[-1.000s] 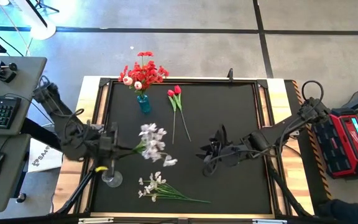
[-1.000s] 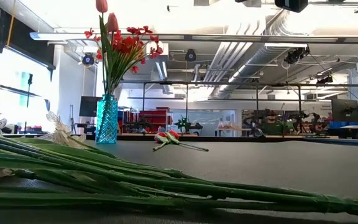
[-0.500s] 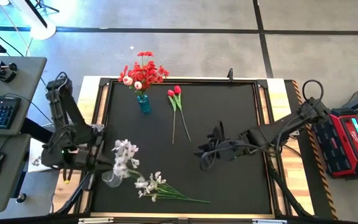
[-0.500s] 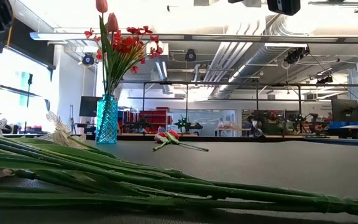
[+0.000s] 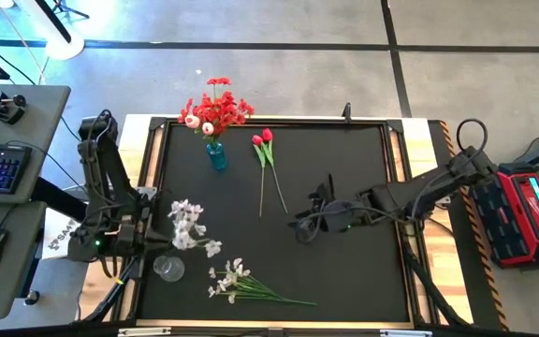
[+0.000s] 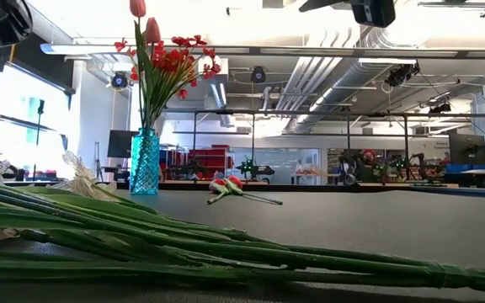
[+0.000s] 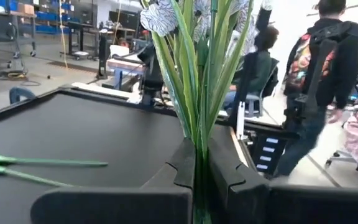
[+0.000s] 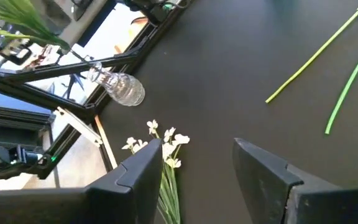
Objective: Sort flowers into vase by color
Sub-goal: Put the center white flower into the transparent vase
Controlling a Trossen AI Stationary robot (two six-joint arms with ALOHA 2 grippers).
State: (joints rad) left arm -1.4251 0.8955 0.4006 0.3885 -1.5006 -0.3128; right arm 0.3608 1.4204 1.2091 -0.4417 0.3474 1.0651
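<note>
My left gripper [image 7: 197, 180] is closed tight on the stems of a white spray [image 5: 187, 227], and I hold it nearly upright, with the blossoms above my fingers and the cut ends below. The landmark for everything is the clear vase [image 5: 168, 269], which stands at the front left edge of the table [image 5: 344, 271]. The held spray hangs just behind this vase and slightly to its right, so I judge the coming move as a short shift forward and then a descent, with the stems kept vertical over the mouth. A second white spray [image 5: 241, 284] lies flat just right of the clear vase, its stems pointing away to the right. Far behind the clear vase stands the blue vase [image 5: 216, 155] with red flowers [image 5: 215, 108], and two tulips [image 5: 266, 140] lie beside it. My right gripper [image 5: 309, 225] hovers well to the right, half open and empty, much farther off than my left.
</note>
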